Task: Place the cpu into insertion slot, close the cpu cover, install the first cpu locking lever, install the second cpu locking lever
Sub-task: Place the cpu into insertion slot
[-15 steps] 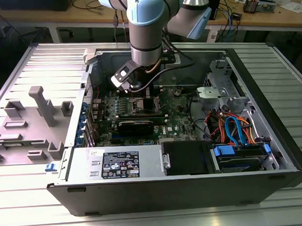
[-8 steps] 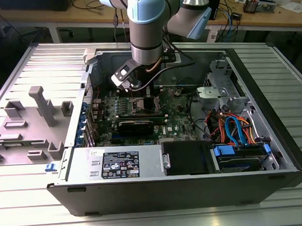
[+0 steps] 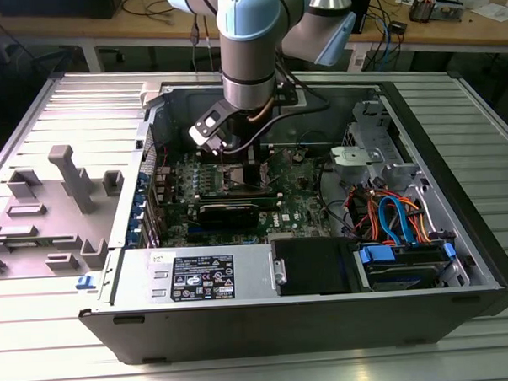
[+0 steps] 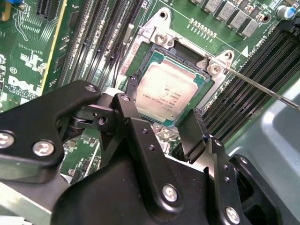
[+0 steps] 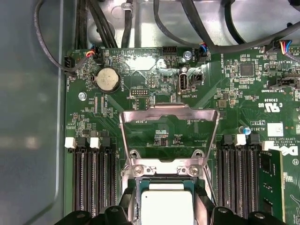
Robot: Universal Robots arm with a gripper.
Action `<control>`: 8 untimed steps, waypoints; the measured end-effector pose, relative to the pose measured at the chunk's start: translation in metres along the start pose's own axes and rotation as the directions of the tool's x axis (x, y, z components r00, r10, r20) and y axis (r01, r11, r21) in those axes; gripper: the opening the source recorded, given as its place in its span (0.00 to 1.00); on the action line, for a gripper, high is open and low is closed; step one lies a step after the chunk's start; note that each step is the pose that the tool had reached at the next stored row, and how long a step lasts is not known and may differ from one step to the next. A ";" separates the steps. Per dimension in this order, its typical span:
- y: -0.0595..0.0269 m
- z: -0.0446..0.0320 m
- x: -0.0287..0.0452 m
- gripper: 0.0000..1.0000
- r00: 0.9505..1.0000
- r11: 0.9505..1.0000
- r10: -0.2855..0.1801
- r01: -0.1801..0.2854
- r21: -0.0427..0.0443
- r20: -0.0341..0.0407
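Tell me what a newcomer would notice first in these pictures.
The robot arm reaches into the open computer case in the exterior view. In the second wrist view the pincer hangs over the silver cpu lying in its insertion slot; in the first wrist view the cpu cover stands flipped open.

Looks like a robotics or electronics lab, not a home. Given away by an open desktop computer case point(image 3: 243, 326) lying on a ribbed aluminium table point(image 3: 262, 371), with a robot arm point(image 3: 248, 47) reaching down into it. Backed by long wooden workbenches point(image 3: 475, 31) strewn with cables, papers and small parts. Flanked on the exterior view's left by grey fixture blocks point(image 3: 68, 177). Confirmed in the second wrist view by a bare green motherboard point(image 4: 28, 61) with the cpu point(image 4: 171, 91) exposed in the insertion slot point(image 4: 187, 58).
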State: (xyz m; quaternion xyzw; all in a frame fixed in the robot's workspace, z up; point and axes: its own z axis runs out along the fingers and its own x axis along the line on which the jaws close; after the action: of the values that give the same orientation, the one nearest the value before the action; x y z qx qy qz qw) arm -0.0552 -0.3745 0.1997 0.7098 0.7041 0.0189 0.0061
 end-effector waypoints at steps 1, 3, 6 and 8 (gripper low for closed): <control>0.0000 0.0014 -0.0001 0.62 1.000 1.000 0.000 0.000 0.000 0.000; -0.0001 0.0021 -0.0002 0.62 1.000 1.000 0.000 0.000 0.000 0.000; 0.0000 0.0026 -0.0001 0.62 1.000 1.000 0.000 0.000 0.000 -0.001; 0.0000 0.0027 -0.0001 0.62 1.000 1.000 0.000 0.000 0.000 0.000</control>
State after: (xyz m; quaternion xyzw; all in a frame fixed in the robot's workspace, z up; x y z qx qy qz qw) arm -0.0551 -0.3745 0.1970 0.7097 0.7042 0.0188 0.0061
